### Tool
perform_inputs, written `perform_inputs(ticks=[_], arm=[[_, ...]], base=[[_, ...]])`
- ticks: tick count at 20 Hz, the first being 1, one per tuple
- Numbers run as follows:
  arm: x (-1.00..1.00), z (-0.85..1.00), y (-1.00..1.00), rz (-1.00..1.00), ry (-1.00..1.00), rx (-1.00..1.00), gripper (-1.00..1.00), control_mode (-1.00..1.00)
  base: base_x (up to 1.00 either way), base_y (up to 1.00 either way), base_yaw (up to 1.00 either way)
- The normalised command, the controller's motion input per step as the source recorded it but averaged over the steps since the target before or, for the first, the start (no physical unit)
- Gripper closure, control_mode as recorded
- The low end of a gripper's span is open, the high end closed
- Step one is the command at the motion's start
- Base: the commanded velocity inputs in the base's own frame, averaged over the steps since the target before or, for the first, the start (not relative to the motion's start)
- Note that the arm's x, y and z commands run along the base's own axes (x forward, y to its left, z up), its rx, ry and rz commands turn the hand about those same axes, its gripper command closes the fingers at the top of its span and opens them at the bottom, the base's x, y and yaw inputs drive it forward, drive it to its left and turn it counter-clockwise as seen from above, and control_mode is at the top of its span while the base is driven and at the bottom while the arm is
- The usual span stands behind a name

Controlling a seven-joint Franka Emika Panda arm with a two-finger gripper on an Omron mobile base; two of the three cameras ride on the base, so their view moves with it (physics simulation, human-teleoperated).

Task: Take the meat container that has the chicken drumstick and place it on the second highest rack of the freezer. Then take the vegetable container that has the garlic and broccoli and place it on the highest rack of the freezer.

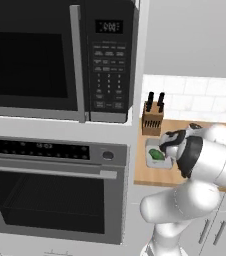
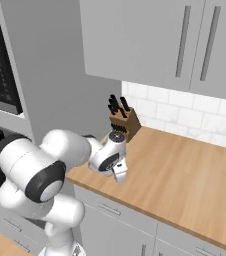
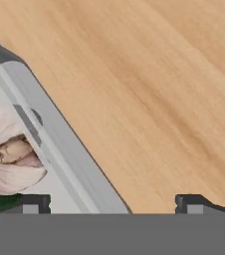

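On the wooden counter (image 2: 185, 175) beside the knife block (image 1: 152, 120), the vegetable container (image 3: 55, 144) holding garlic (image 3: 10, 159) and broccoli (image 1: 156, 155) sits ungrasped, the gripper (image 3: 109, 204) poised over its rim with jaws wide, so its freezer placement remains undone.

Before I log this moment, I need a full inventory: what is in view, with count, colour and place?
Black microwave: one, built in above the oven.
Dark steel wall oven: one, below the microwave.
Wooden knife block: one, brown with black handles, at the counter's back left.
Light wooden counter: one, right of the oven column.
Grey vegetable container: one, on the counter's left end.
Whitish-pink garlic bulb: one, inside the container.
Dark green broccoli: one, inside the container.
Grey wall cabinets: above the counter.
Gripper: one, open, straddling the container's rim.
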Motion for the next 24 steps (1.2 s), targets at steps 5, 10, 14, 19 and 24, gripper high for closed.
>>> perform_inputs(ticks=[5,10,14,19,24], arm=[[0.00,-0.47,0.07,0.01,0.10,0.00,-1.00,-1.00],[0.00,-0.54,0.28,0.01,0.16,0.00,1.00,-1.00],[0.00,-0.72,0.51,0.06,0.16,-0.02,1.00,-1.00],[0.00,-0.54,0.38,0.14,0.10,0.00,1.00,-1.00],[-0.23,0.21,0.09,0.12,-0.07,0.00,1.00,-1.00]], base=[[0.00,0.00,0.00],[0.00,0.00,0.00],[0.00,0.00,0.00],[0.00,0.00,0.00],[0.00,0.00,0.00]])
